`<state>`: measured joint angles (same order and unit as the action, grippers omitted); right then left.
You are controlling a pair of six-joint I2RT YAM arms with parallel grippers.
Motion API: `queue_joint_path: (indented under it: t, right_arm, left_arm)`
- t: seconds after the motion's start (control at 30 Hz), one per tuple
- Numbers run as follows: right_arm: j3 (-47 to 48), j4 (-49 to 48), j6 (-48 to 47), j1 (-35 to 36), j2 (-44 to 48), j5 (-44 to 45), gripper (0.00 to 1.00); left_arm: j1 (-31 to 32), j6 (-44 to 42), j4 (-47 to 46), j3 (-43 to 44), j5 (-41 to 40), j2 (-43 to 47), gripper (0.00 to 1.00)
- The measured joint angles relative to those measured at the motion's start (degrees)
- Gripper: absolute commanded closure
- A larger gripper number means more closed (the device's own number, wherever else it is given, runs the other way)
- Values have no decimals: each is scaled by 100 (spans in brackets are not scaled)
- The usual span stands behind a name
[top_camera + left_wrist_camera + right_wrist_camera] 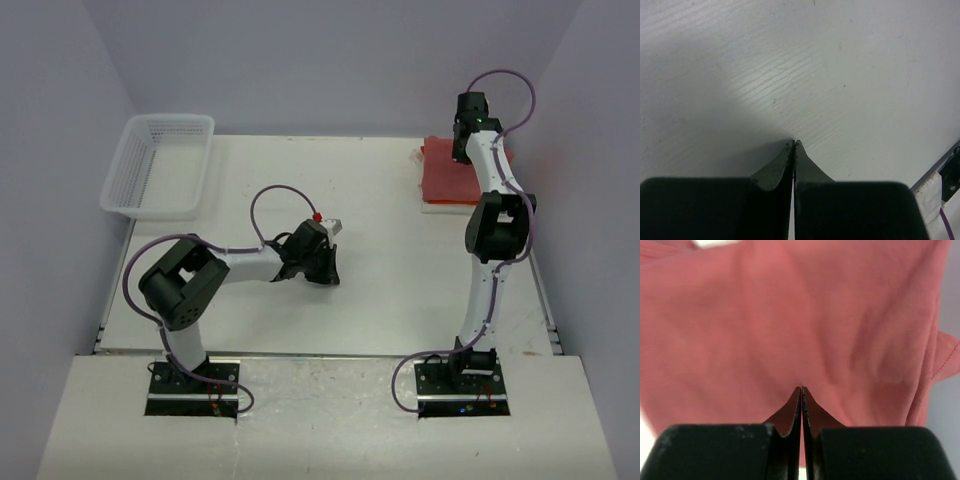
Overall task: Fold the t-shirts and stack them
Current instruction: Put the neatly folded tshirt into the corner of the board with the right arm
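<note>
Rose-red t-shirt (455, 178) lying folded across the bench (400, 280) from the white mesh basket (170, 117), right fingers (801, 390) shut tip to tip over its middle, best pressed straight down so no fold drags, left fingers (793, 145) likewise shut, nearer the basket.

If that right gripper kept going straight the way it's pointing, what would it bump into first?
The rose-red t-shirt: it fills the view just ahead of the shut right gripper, whose tips may already touch the cloth.

White plastic mesh basket (199, 166) at far-left corner of white table (380, 260), overhanging its left edge.
</note>
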<state>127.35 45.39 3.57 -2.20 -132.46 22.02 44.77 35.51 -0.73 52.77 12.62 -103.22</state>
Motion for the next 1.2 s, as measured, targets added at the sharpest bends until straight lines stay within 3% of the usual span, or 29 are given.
queue_joint_path:
  t: [0.4, 0.83, 1.2]
  right_arm:
    - [326, 553, 640, -846, -485, 466, 100]
    - [640, 719, 811, -852, -804, 577, 100]
    - [227, 455, 772, -820, -170, 573, 100]
  left_arm:
    - [0, -15, 44, -116, 4, 101, 100]
    - [-2, -17, -120, -249, 68, 136, 100]
    - [-4, -17, -289, -367, 90, 175, 100]
